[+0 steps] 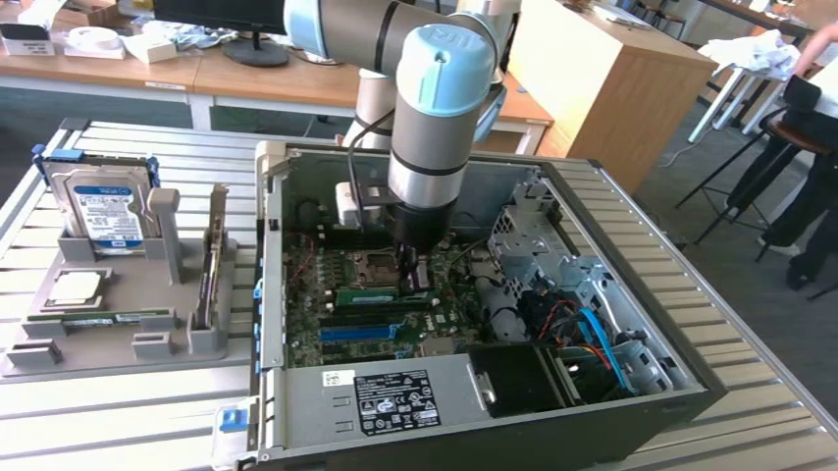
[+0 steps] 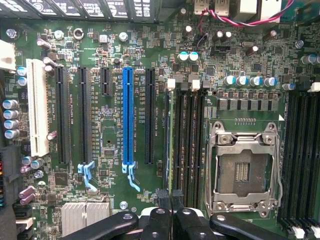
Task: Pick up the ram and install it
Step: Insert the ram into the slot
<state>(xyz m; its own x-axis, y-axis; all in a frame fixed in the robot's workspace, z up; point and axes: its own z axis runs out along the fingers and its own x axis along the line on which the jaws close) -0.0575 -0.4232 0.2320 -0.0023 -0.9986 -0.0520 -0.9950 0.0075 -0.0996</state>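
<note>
A ram [image 1: 371,294] stick stands on edge in a black slot of the motherboard inside the open computer case [image 1: 629,255]. In the wrist view the ram [image 2: 171,135] is a thin green line between dark slots, beside the empty processor socket [image 2: 243,170]. My gripper [image 1: 416,283] reaches straight down into the case at the end of that stick toward the exterior view's right. Its black fingertips [image 2: 162,199] are shut together right over the stick's end. Whether they pinch the board or rest on its top edge I cannot tell.
A grey holder [image 1: 118,343] at the exterior view's left carries a hard drive [image 1: 108,206], a silver processor chip [image 1: 77,287] and a second green stick [image 1: 98,318]. A blue slot [image 2: 128,120] and a white slot [image 2: 38,107] lie nearby. A person [image 1: 806,147] is at the far right.
</note>
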